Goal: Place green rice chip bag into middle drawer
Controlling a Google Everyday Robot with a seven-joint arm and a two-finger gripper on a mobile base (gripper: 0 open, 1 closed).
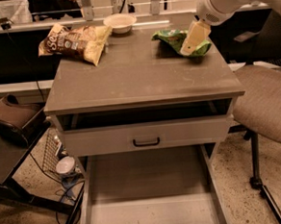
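The green rice chip bag (173, 38) lies on the back right of the grey cabinet top (143, 75). My gripper (194, 37), pale yellow at the end of the white arm, comes down from the upper right. It hangs above the right part of the bag and covers it there. The middle drawer (147, 214) is pulled out wide at the bottom of the view. Its pale flat floor is bare and its thin side walls run toward me.
A yellow-and-brown chip bag (75, 40) and a white bowl (120, 23) sit at the back left of the top. The top drawer front with a black handle (146, 142) stands slightly ajar. An office chair (268, 105) stands at right, a dark side table (12, 142) at left.
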